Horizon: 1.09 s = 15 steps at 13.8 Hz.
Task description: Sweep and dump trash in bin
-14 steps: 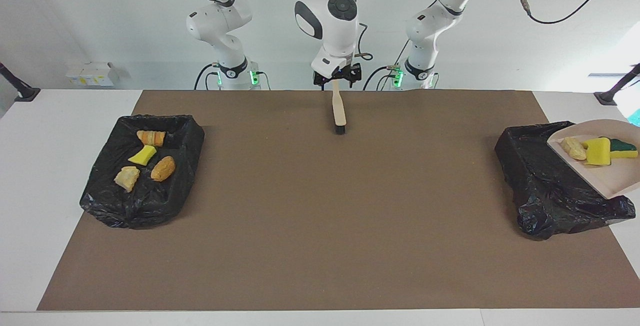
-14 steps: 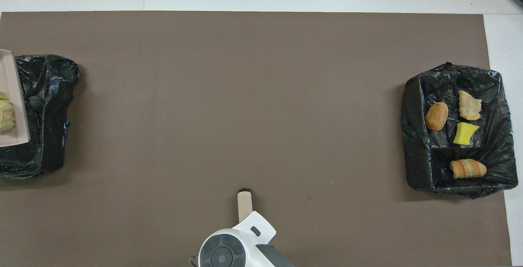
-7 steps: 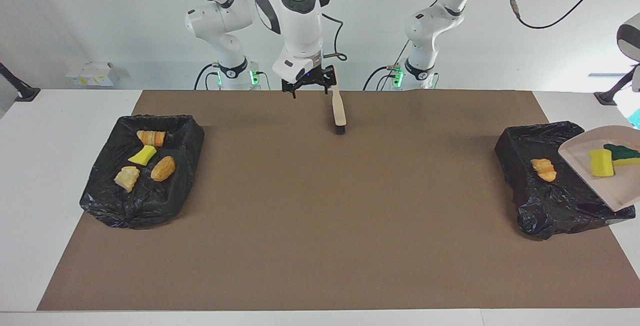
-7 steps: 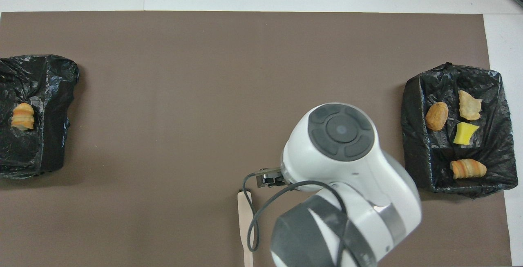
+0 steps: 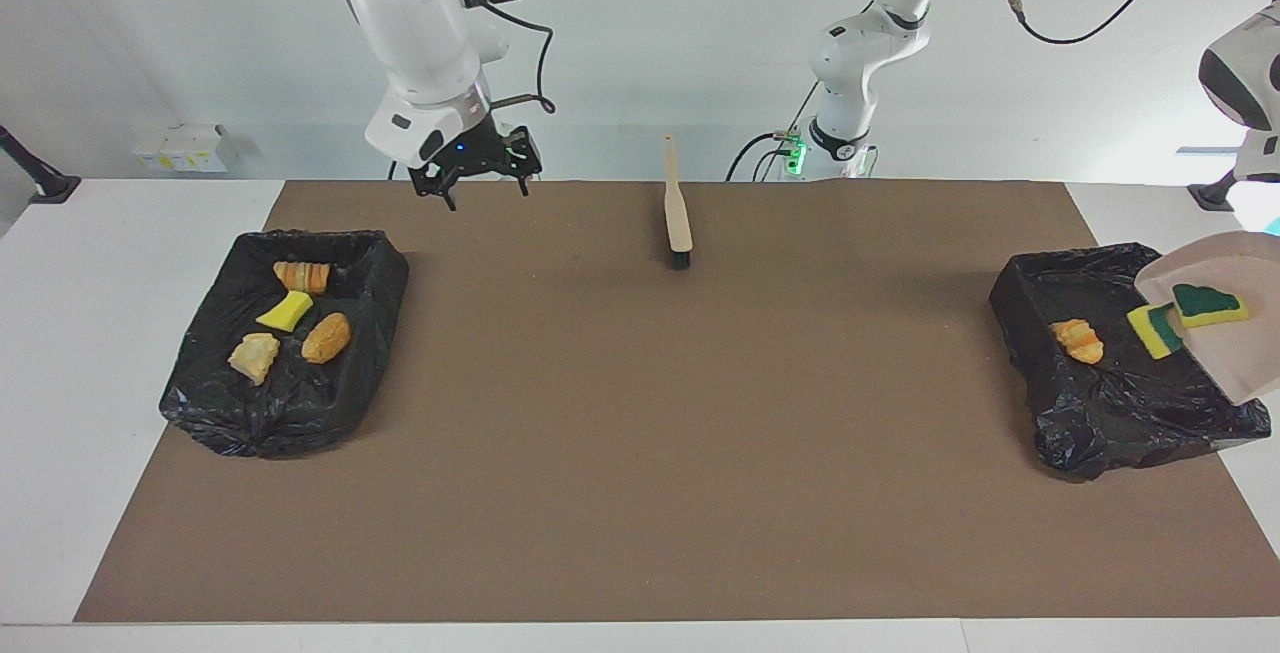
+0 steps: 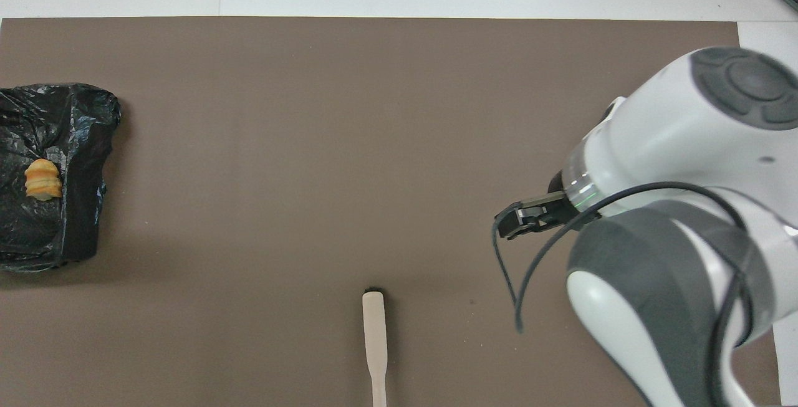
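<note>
The beige dustpan [image 5: 1235, 343] hangs tilted over the black bin [image 5: 1100, 393] at the left arm's end, under the left arm's wrist [image 5: 1258, 148]; the hand is cut off by the picture's edge. A green-topped sponge [image 5: 1210, 305] lies on the pan. A yellow sponge piece [image 5: 1153, 330] is at the pan's lip. An orange lump [image 5: 1078, 340] lies in that bin and shows in the overhead view [image 6: 42, 179]. My right gripper [image 5: 483, 191] is open and empty in the air by the other bin [image 5: 300, 403], which holds several scraps [image 5: 300, 318]. The brush [image 5: 678, 218] stands alone on its bristles.
The brown mat [image 5: 640, 433] covers most of the white table. In the overhead view the right arm [image 6: 673, 220] covers the bin at its end, and the brush [image 6: 374, 326] is near the robots' edge. A small white box [image 5: 185, 146] sits by the wall.
My right gripper left the brush and swung toward the right arm's end. The dustpan tipped further; the lump dropped into the bin and a sponge slid to the lip.
</note>
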Each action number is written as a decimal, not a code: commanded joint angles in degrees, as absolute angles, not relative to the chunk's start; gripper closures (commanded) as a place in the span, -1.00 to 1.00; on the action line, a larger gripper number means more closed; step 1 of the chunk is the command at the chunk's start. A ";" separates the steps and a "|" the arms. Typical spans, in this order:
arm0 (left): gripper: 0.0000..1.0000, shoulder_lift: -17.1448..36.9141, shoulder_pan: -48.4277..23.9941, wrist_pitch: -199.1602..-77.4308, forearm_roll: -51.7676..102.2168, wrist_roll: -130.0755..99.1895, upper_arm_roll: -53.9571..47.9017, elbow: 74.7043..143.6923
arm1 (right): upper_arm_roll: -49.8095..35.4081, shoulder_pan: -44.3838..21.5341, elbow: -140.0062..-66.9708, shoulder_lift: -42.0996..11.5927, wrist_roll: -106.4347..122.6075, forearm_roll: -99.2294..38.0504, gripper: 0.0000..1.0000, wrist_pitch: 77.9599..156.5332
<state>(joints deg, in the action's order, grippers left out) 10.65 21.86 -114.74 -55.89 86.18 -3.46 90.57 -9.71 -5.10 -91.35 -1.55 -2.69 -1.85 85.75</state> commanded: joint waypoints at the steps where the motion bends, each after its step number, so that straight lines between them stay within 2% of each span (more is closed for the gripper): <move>1: 1.00 8.79 18.03 -109.36 -61.07 82.54 -2.72 92.46 | -8.80 -4.05 -90.09 -1.23 -0.27 2.71 -1.00 84.64; 5: 1.00 8.53 15.29 -105.56 -63.63 80.60 -2.73 92.29 | -1.07 -3.78 -86.58 -1.32 4.63 3.60 -1.00 84.64; 9: 1.00 8.35 13.53 -103.10 -66.36 78.75 -2.90 91.94 | 5.70 -4.04 -87.27 0.34 5.80 3.34 -1.00 85.08; 15: 1.00 7.82 13.27 -103.01 -57.93 78.84 -3.34 88.95 | 6.15 -4.22 -87.71 1.40 4.49 1.32 -1.00 84.64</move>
<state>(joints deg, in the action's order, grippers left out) 8.27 14.15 -103.99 -60.37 79.23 -3.65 89.82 6.15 -4.32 -86.98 0.22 5.23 2.84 85.43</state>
